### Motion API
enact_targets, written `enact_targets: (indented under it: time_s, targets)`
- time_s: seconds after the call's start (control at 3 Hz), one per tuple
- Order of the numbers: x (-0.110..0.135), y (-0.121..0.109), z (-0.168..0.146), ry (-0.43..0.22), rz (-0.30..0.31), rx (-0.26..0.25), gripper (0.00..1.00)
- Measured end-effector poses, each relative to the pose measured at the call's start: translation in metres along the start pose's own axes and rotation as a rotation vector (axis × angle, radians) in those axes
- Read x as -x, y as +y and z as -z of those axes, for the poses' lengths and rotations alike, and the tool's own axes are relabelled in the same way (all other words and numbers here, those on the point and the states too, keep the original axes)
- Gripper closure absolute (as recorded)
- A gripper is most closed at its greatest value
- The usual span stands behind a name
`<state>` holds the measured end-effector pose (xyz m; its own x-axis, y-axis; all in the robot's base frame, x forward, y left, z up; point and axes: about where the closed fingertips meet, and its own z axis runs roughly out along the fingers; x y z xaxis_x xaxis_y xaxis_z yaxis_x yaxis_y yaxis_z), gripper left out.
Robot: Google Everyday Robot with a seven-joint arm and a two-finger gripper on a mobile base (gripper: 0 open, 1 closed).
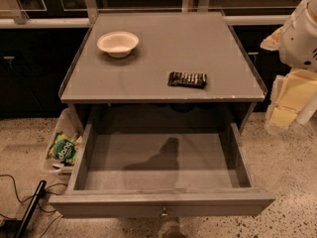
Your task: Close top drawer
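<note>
Camera view: boxy grey top drawer (198, 165) open, jaws at right

The gripper (172, 229), at right beside the table top, is cut by the right edge. The white arm (299, 31) is cropped upper right.

- Top drawer (161, 202): wide, shallow, grey, pulled well out toward the camera, with a small round knob (164, 212) at front centre.
- Tool (171, 229): at right, beside the table top.
</note>
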<state>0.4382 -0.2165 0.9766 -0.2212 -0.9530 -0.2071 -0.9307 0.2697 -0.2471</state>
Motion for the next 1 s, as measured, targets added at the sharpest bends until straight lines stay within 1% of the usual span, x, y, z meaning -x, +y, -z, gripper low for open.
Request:
enact_targets:
  time_s: [0.33,0.67,1.0]
  targets:
    - [0.000,0.000,0.000,0.000,0.000,0.000,0.00]
    - [-0.003,0.005,-0.008,-0.014,-0.003,0.015,0.00]
    - [-0.015,0.027,-0.037,-0.034,-0.004,0.058,0.16]
